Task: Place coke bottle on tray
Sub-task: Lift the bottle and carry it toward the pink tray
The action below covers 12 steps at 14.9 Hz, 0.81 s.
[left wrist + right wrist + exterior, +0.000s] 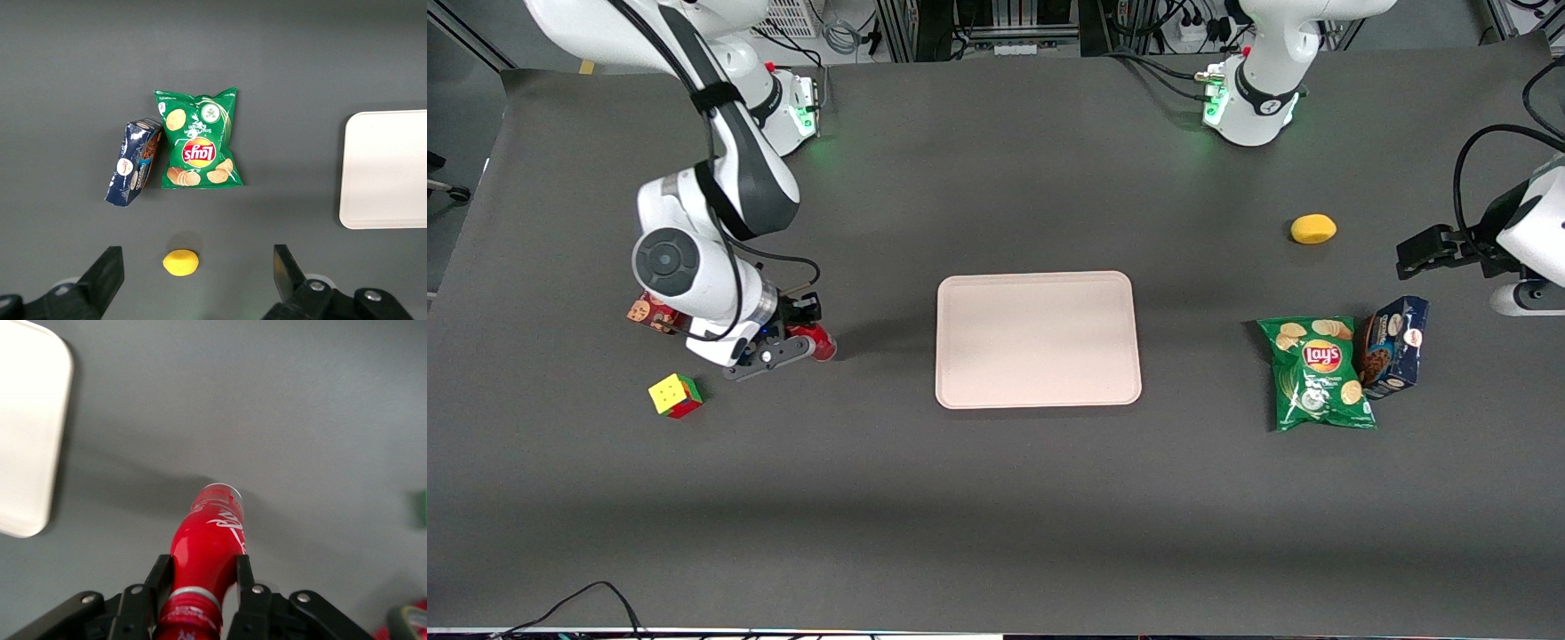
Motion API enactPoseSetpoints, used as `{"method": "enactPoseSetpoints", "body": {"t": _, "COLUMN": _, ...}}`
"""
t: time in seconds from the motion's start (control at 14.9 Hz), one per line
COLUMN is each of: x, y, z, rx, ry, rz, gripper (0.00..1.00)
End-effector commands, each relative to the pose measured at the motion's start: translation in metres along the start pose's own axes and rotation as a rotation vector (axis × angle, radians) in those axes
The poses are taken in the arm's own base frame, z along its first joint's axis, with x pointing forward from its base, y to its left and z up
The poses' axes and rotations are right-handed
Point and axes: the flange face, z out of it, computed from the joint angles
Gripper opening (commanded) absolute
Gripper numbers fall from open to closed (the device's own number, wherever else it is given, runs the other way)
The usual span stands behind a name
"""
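While clamped on the coke bottle, the gripper sits at the working arm's end of the table, one finger on each side of the bottle's red body near the neck. Bottle appears tipped over, base pointing toward the tray, not on it; whether it touches the table, cannot tell. Tray lies at mid-table, well apart. A puzzle cube sits nearer the front camera than the gripper. Toward the parked arm's end: chip bag, blue cookie box touching it, lemon farther from the camera.
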Motion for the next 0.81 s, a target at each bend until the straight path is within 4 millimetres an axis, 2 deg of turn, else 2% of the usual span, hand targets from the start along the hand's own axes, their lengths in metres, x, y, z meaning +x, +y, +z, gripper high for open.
{"method": "enactPoseSetpoints", "body": {"t": 0.0, "x": 0.001, "y": -0.004, "z": -0.103, "rx": 0.022, "ry": -0.043, "rz": -0.024, "gripper": 0.00}}
{"method": "enactPoseSetpoints", "body": {"t": 0.2, "x": -0.018, "y": -0.009, "z": -0.178, "rx": 0.020, "ry": -0.042, "rz": -0.033, "gripper": 0.00}}
{"method": "enactPoseSetpoints", "body": {"t": 0.27, "x": -0.024, "y": -0.012, "z": -0.194, "rx": 0.020, "ry": -0.041, "rz": -0.039, "gripper": 0.00}}
{"method": "enactPoseSetpoints", "body": {"t": 0.34, "x": -0.026, "y": -0.012, "z": -0.201, "rx": 0.020, "ry": -0.041, "rz": -0.043, "gripper": 0.00}}
{"method": "enactPoseSetpoints", "body": {"t": 0.54, "x": -0.024, "y": -0.019, "z": -0.203, "rx": 0.021, "ry": -0.031, "rz": -0.020, "gripper": 0.00}}
{"method": "enactPoseSetpoints", "body": {"t": 0.67, "x": -0.025, "y": -0.060, "z": -0.206, "rx": 0.020, "ry": -0.023, "rz": 0.055, "gripper": 0.00}}
{"method": "enactPoseSetpoints", "body": {"t": 0.74, "x": -0.026, "y": -0.088, "z": -0.208, "rx": 0.012, "ry": -0.016, "rz": 0.084, "gripper": 0.00}}
